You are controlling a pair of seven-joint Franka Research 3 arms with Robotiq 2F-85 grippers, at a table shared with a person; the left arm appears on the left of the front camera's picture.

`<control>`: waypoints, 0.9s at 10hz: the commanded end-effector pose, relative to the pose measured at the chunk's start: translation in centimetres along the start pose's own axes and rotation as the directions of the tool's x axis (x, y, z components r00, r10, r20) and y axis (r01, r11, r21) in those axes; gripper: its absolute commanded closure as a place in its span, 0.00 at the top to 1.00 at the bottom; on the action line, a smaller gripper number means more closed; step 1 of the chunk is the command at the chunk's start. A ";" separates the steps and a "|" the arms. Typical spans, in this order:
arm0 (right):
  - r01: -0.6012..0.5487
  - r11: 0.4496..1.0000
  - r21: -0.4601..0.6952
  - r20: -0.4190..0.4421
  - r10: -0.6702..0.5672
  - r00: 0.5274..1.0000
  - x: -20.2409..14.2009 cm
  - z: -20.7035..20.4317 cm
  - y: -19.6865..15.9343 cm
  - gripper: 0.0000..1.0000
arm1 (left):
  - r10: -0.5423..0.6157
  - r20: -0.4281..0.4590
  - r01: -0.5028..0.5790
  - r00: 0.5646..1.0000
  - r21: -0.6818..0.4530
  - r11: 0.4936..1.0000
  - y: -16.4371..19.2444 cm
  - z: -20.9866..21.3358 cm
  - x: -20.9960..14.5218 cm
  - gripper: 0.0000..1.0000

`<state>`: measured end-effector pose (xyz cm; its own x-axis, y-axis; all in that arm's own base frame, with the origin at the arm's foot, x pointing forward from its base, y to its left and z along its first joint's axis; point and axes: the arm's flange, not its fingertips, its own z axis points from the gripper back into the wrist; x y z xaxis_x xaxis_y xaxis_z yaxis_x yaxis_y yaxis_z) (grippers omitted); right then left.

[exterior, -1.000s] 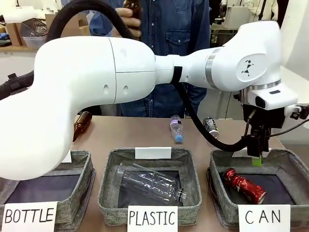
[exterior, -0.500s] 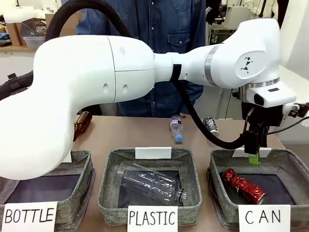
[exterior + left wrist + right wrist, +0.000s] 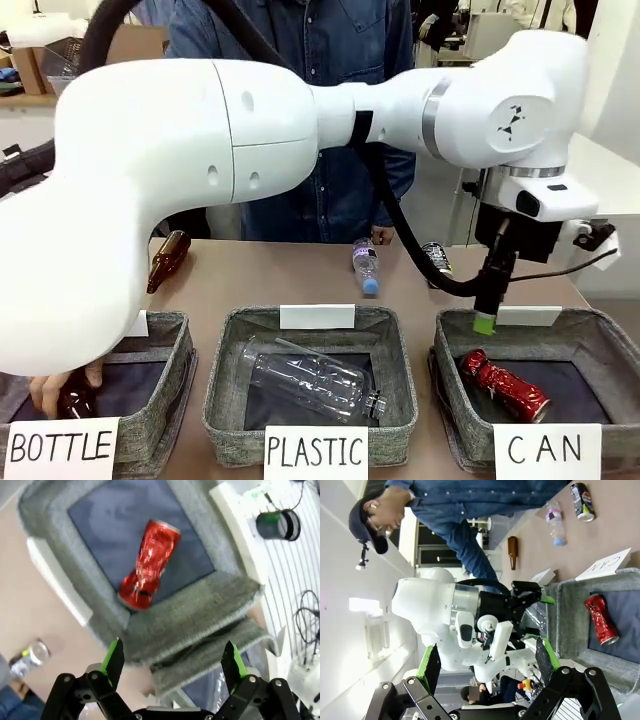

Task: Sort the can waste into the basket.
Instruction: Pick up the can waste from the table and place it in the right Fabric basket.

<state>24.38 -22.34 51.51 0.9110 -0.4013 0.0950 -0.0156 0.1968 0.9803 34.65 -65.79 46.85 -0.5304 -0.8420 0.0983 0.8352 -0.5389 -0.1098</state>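
**tinfoil_tom:** Which step is this? At far left a person's hand (image 3: 62, 385) is down in the BOTTLE basket (image 3: 172, 345), but that's not our job.

**binbot99:** About halfway, I reckon. The dark can (image 3: 436, 260) is out on the table (image 3: 260, 285), at roughly 11 o'clock from the CAN basket (image 3: 600, 338). The left gripper (image 3: 484, 322) hangs over that basket's 12 o'clock rim, fingers (image 3: 115, 659) spread wide with nothing between them. The red can (image 3: 505, 385) is lying on its side on the basket floor, so that one's sorted.

**tinfoil_tom:** And the right gripper (image 3: 487, 652)?

**binbot99:** Its fingers are apart too, and it's empty.

**tinfoil_tom:** Next?

**binbot99:** My guess is the left one heads toward 11 o'clock, drops over the dark can and pinches across its body. It then has to carry it back over the rim. The can is round, so a sloppy approach could roll it.
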 end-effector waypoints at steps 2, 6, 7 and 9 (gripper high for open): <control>-0.005 1.000 0.007 0.020 0.005 1.000 0.1 -0.3 0.1 1.00 | 0.085 -0.082 -0.082 0.993 0.036 0.996 -0.9 2.0 -1.0 1.00; -0.005 1.000 0.007 0.020 0.005 1.000 0.1 -0.3 0.1 1.00 | 0.140 -0.081 -0.136 0.987 0.057 0.989 -1.5 2.8 -3.9 1.00; -0.005 1.000 0.007 0.020 0.005 1.000 0.1 -0.3 0.1 1.00 | 0.161 -0.086 -0.156 0.983 0.063 0.986 -1.9 3.3 -4.6 1.00; -0.005 1.000 0.007 0.020 0.005 1.000 0.1 -0.3 0.1 1.00 | 0.217 -0.111 -0.212 0.970 0.053 0.976 -2.7 4.1 -6.4 1.00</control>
<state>24.38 -22.34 51.50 0.9108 -0.4017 0.0950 -0.0154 0.1970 0.9803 37.55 -61.38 50.61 -0.3977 -0.9175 -0.0003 0.9152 -0.3966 -0.0721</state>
